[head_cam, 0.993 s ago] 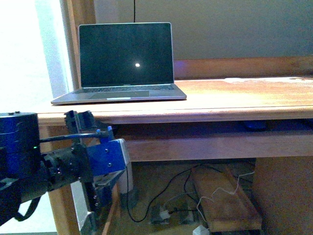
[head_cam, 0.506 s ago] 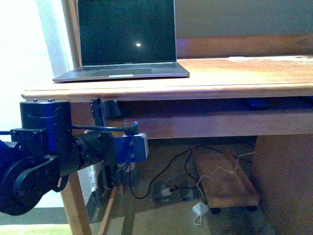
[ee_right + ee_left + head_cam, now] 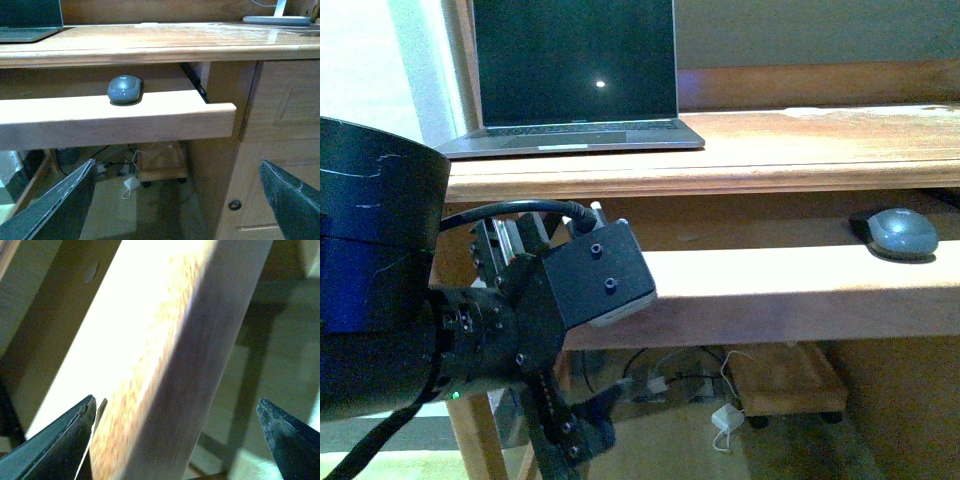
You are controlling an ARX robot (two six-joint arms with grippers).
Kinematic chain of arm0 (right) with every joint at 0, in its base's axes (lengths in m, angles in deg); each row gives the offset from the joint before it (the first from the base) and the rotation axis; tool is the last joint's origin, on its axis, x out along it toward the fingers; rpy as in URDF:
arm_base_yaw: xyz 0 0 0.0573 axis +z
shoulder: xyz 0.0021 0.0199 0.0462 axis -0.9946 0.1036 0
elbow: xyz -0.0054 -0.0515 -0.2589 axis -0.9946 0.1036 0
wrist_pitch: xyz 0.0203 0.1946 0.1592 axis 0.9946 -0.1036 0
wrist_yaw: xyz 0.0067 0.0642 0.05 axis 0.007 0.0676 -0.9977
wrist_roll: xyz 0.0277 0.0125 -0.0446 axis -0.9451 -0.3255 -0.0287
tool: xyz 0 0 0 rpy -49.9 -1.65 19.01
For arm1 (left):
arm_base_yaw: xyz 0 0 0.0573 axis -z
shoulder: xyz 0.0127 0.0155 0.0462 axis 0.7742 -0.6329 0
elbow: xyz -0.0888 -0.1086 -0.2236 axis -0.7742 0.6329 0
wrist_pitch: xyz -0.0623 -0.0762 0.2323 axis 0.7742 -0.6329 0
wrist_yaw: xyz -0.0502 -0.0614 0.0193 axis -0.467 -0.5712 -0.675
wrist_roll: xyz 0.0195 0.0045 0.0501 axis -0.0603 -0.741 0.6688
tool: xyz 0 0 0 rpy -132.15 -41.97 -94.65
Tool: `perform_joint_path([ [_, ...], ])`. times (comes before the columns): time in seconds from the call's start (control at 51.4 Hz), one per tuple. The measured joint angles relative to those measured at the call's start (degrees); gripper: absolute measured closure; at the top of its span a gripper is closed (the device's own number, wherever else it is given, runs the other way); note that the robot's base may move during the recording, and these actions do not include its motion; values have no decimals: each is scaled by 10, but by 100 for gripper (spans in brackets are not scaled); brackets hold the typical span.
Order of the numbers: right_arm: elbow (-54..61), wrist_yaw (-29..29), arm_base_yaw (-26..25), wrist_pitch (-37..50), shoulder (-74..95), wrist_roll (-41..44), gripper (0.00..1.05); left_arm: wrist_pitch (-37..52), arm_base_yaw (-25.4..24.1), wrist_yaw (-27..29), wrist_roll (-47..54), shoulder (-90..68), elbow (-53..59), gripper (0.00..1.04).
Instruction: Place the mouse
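Mouse (image 3: 902, 232) on tray (image 3: 800, 290) by its front lip | left claw (image 3: 175, 401) apart, astride lip | right claw (image 3: 177, 161) apart | risk: tray jerk dislodges mouse

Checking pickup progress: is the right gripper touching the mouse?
Apart. The right wrist view shows the mouse lying on the pull-out tray, while the right gripper hangs open, well short of it, with clear space between.
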Motion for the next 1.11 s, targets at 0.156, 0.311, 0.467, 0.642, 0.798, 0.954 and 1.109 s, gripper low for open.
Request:
perform_joint_path([
  [0.156,0,0,0,0,0,0,7,-36,38,-26,-135,65,40,8],
  [0.311,0,0,0,0,0,0,7,-52,50,-42,-235,115,59,8],
  [0.467,0,0,0,0,0,0,7,-50,44,-17,-397,177,78,8],
  [0.642,0,0,0,0,0,0,7,-26,-2,126,-498,303,110,8],
  [0.798,0,0,0,0,0,0,7,-50,-1,244,-490,445,188,8],
  [0.954,0,0,0,0,0,0,7,-157,52,360,-485,625,262,8],
  [1.109,0,0,0,0,0,0,7,-289,130,473,-515,800,287,8],
])
